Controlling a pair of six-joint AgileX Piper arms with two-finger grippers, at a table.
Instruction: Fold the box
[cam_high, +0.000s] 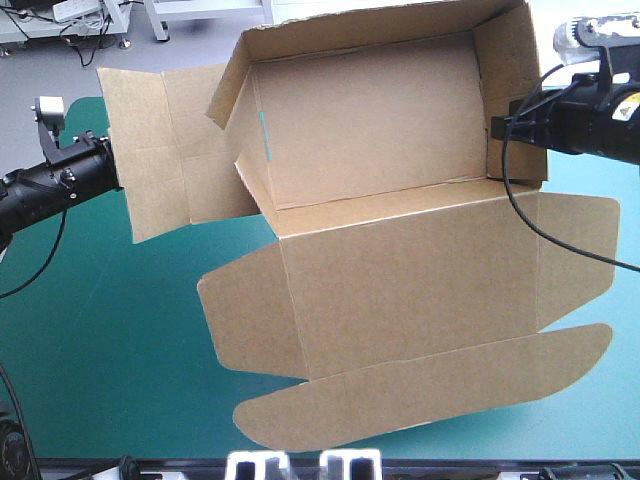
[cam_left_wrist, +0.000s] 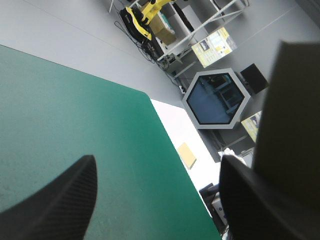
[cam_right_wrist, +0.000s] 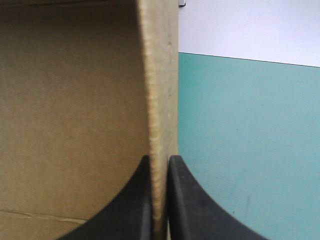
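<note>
The brown box (cam_high: 400, 280) stands half formed in the middle of the table, its back and side walls raised and its lid panel with rounded flaps flat toward the front. My right gripper (cam_high: 495, 128) is shut on the top edge of the right wall (cam_right_wrist: 159, 100); the black fingers (cam_right_wrist: 185, 200) pinch the board between them. My left gripper (cam_high: 112, 165) is at the outer edge of the spread left flap (cam_high: 150, 140). It is open (cam_left_wrist: 157, 160), with board (cam_left_wrist: 292, 115) beside one finger and only teal-green cover between the two.
Teal-green cover (cam_high: 100, 350) shows in front of the left arm and along the front edge below the lid flaps. The table's far right corner (cam_left_wrist: 150, 100) lies ahead of my left gripper.
</note>
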